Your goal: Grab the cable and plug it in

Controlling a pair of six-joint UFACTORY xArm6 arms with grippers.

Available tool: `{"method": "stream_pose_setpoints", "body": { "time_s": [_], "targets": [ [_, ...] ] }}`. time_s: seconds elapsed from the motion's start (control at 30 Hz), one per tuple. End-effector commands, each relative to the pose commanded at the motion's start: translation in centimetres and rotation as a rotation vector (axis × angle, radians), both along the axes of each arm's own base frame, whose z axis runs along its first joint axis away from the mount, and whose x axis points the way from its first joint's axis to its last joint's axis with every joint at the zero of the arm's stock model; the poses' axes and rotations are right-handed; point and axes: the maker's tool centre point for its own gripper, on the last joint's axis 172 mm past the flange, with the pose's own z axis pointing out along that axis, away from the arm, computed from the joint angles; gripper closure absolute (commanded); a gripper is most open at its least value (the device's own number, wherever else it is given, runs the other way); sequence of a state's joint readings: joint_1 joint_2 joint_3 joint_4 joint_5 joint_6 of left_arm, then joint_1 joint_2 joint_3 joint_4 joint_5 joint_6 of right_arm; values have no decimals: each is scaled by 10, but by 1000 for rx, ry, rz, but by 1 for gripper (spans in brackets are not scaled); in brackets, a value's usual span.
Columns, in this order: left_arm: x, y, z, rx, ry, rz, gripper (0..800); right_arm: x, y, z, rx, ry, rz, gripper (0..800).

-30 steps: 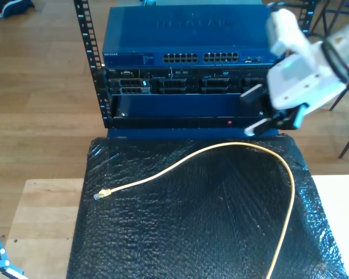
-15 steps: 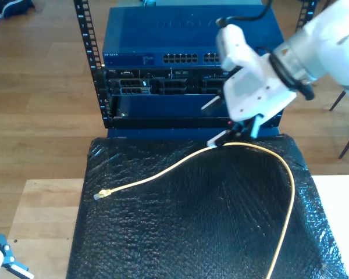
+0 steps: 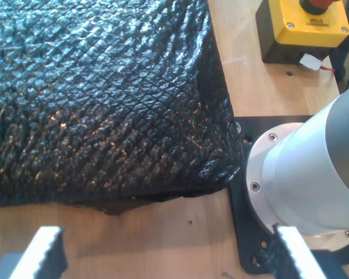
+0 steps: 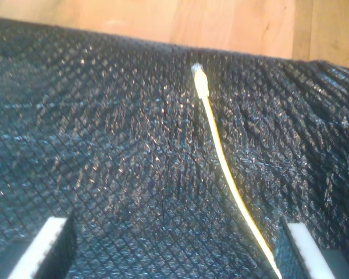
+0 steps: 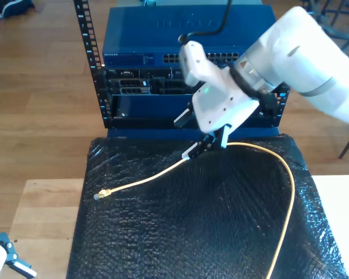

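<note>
2 grippers are open and hold nothing. My first gripper (image 5: 11,264) sits at the exterior view's bottom left. The cable (image 5: 163,172) lies on the black mat (image 5: 192,232), its plug (image 5: 100,195) toward the left. My second gripper (image 5: 192,136) hangs above the cable.

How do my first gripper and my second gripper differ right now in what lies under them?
My first gripper hangs over bare wood at the edge of the black padded mat, beside an arm base. My second gripper hangs over the mat with the cable running between its fingers, its plug ahead. Both are open and hold nothing.
</note>
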State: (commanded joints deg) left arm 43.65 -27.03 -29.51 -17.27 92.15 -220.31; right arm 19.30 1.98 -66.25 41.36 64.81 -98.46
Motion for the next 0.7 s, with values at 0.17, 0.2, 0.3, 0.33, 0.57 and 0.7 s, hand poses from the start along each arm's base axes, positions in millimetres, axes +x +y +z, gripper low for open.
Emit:
{"method": "stream_pose_setpoints", "body": {
  "time_s": [0.17,0.2,0.3,0.33,0.57,0.7],
  "targets": [
    [3,-4,0,16,24,6,0,0,9,-15,-104,-26,57,8],
    [3,-5,0,17,27,3,0,0,12,-14,-106,-26,58,8],
    [5,-6,0,25,32,4,0,-1,21,-18,-110,-19,67,8],
    [4,-6,1,26,33,5,0,-3,27,-17,-109,-24,78,8],
    [8,-4,7,42,36,30,0,1,56,-14,-111,-53,96,9],
    [8,-3,6,46,37,35,0,-2,79,-26,-140,-46,129,9]
  ]
}}
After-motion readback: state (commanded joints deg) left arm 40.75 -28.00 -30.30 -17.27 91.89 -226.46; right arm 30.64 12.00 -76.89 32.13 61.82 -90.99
